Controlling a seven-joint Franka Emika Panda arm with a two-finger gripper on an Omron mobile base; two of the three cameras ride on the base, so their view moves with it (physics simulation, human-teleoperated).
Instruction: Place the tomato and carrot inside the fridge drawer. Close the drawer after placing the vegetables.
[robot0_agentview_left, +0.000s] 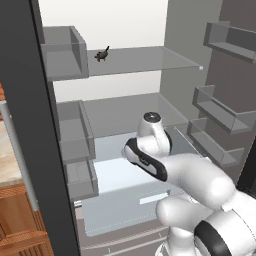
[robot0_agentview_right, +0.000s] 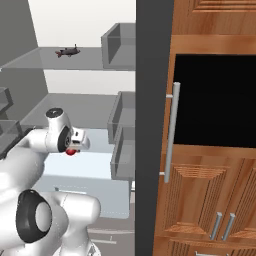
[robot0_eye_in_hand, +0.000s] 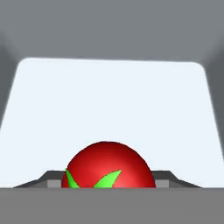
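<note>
The tomato (robot0_eye_in_hand: 108, 166), glossy red with green leaves, sits between my gripper's (robot0_eye_in_hand: 108, 183) two fingertips, and the gripper is shut on it. In the right base view the tomato (robot0_agentview_right: 73, 151) peeks out red under my hand, inside the open fridge. Below it lies the pale, translucent fridge drawer (robot0_eye_in_hand: 112, 100), pulled out, with its light floor bare under the tomato. The drawer (robot0_agentview_left: 100, 220) spans the fridge's lower part, partly behind my arm. The carrot is out of view.
A small dark object (robot0_agentview_left: 102, 54) lies on the upper glass shelf. Grey door bins line the left door (robot0_agentview_left: 75, 135) and the right door (robot0_agentview_left: 220, 112). The dark fridge door edge (robot0_agentview_right: 152, 125) stands close on the right, with wooden cabinets (robot0_agentview_right: 215, 200) beyond it.
</note>
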